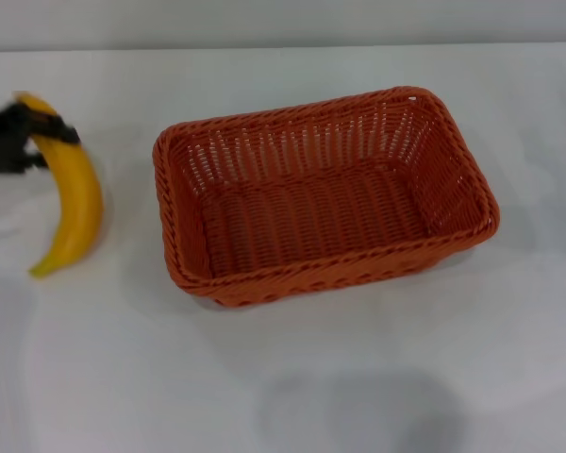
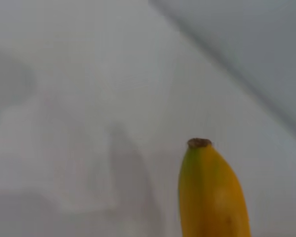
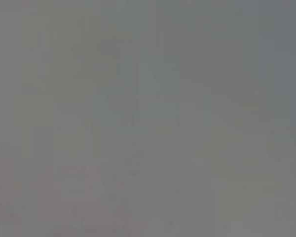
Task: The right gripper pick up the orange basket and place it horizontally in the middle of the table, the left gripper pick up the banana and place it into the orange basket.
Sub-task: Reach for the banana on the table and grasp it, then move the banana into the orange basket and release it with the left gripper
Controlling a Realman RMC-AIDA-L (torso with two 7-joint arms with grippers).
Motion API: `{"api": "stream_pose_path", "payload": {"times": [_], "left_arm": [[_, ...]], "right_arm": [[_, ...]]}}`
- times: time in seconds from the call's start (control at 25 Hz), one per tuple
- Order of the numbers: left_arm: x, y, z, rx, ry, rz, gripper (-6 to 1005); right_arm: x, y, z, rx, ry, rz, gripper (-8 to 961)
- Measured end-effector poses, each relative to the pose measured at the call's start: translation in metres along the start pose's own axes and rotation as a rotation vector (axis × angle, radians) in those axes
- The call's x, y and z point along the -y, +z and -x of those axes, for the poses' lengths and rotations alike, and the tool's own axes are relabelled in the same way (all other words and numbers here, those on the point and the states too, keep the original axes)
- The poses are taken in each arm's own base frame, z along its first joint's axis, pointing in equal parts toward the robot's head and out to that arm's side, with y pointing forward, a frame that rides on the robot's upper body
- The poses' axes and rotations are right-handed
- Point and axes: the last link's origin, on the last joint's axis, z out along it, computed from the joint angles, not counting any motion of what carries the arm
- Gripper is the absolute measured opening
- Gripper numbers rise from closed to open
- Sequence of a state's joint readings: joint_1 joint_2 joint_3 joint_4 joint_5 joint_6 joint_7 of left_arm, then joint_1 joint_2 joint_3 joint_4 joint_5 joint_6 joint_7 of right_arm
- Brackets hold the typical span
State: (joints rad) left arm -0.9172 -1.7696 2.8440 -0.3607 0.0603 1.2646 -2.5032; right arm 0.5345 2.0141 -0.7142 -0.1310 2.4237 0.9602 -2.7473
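The orange basket (image 1: 311,280) lies lengthwise across the middle of the white table (image 1: 519,330), open side up and empty. To its left hangs the yellow banana (image 1: 75,203), curved, with its lower tip pointing toward the table's front. My left gripper (image 1: 43,128) reaches in from the left edge and is shut on the banana's upper end. In the left wrist view the banana (image 2: 212,192) shows its dark end over the table (image 2: 89,98), with a faint shadow beside it. The right gripper is out of view; the right wrist view is plain grey.
A white strip of table separates the banana from the basket's left rim. The table's far edge (image 1: 283,47) meets a grey wall behind the basket. A soft shadow (image 1: 358,406) lies on the table in front of the basket.
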Motion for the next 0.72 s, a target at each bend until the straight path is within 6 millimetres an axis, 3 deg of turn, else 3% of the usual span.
{"api": "stream_pose_path", "payload": {"times": [0.24, 0.44, 0.56, 0.72], "left_arm": [[-0.001, -0.041, -0.024, -0.274, 0.089, 0.232, 515], [-0.018, -0.073, -0.034, -0.44, 0.28, 0.418, 500], [-0.04, -0.073, -0.035, -0.412, 0.407, 0.47, 499], [-0.08, -0.06, -0.034, -0.303, 0.619, 0.498, 513]], "right_arm": [[0.006, 0.0, 0.002, 0.01, 0.013, -0.03, 643], [0.011, -0.001, 0.003, 0.013, 0.017, -0.054, 644], [0.015, -0.003, 0.003, 0.016, 0.012, -0.062, 644], [0.015, -0.004, 0.003, 0.02, 0.016, -0.065, 645]]}}
